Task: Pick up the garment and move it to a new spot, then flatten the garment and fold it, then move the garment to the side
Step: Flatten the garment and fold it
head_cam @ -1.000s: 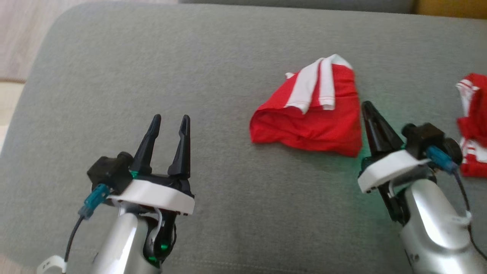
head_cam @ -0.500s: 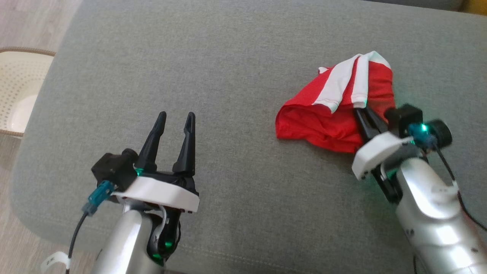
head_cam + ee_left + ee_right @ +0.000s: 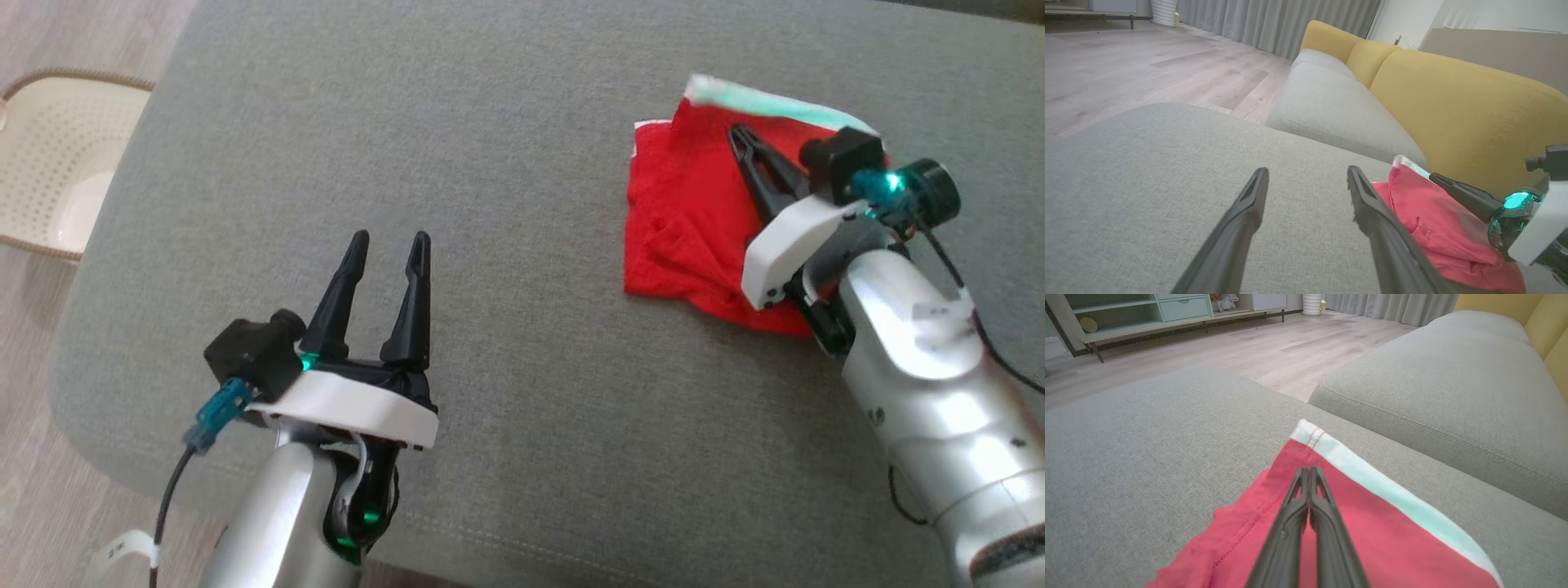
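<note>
Pushes on the red garment with the right hand's shut, empty fingers, one edge raised off the grey cushion.
Shows that hand clenched, fingers pressed tip to tip with no gap, apparently on a fold beside the white trim, raised just past the fingertips, remaining cloth crumpled on the cushion under and behind the hand. Reads as a push to arrange the cloth where it lies: flattening or folding, by this judgement, not yet done. Shows no pinched cloth between the fingers. Leaves the left hand released, fingers spread wide around nothing, over bare cushion, well apart from the garment off to its right; probably parked clear of the work.
</note>
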